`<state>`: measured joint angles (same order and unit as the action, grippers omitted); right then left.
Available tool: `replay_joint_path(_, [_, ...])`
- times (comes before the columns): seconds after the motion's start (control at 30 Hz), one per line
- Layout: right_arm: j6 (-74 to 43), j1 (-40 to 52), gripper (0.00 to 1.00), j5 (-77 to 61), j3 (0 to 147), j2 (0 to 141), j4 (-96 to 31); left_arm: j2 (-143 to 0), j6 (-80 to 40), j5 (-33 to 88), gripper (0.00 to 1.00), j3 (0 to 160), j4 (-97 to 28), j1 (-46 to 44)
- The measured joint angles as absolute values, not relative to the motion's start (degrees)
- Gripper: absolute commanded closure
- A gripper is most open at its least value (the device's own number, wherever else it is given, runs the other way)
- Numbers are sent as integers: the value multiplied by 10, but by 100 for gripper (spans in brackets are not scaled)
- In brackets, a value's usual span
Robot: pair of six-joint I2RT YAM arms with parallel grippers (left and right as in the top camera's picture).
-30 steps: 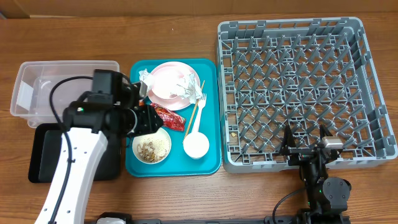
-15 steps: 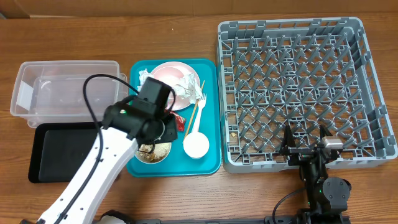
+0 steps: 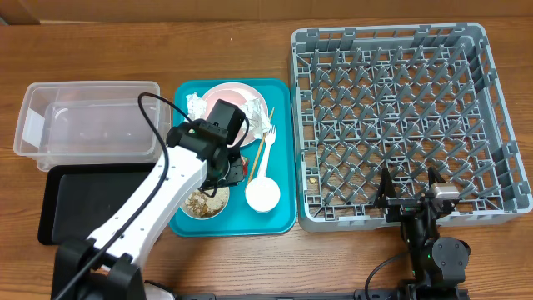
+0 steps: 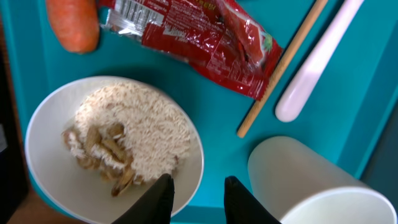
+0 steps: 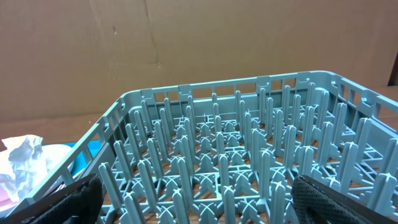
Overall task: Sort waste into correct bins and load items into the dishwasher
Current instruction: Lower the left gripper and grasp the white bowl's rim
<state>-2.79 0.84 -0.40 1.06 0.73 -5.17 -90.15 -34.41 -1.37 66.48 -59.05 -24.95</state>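
My left gripper (image 3: 226,171) (image 4: 198,186) hovers low over the teal tray (image 3: 279,212), jaws partly open and holding nothing. The rim of a white bowl (image 4: 118,146) of rice and scraps lies between the fingertips, one finger (image 4: 158,196) over the bowl and the other over bare tray. Above the bowl lie a carrot (image 4: 74,25), a red wrapper (image 4: 199,43), a chopstick (image 4: 283,68) and a white fork handle (image 4: 314,65). A white cup (image 4: 305,180) stands to the right. The pink plate (image 3: 223,102) carries napkins (image 3: 250,117). My right gripper (image 3: 410,196) (image 5: 205,199) stands wide open at the dishwasher rack's (image 3: 400,117) near edge.
A clear tub (image 3: 87,125) sits at the far left with the flat black tray (image 3: 83,204) in front of it. The left arm's white link crosses the black tray. Bare wooden table lies along the front edge.
The left arm has moved slightly right and down over the teal tray. Its gripper now sits above the rice bowl's rim. The right arm has not moved.
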Motion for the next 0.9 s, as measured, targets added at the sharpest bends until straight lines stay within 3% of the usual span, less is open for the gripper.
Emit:
replay_joint_path(0.73, [-28,8,0,-4,11,7,-52,-958,-346,-20,55,665,-547,-249])
replay_joint_path(0.9, [-28,8,0,-4,11,7,-52,-958,-346,-37,58,665,-551,-249])
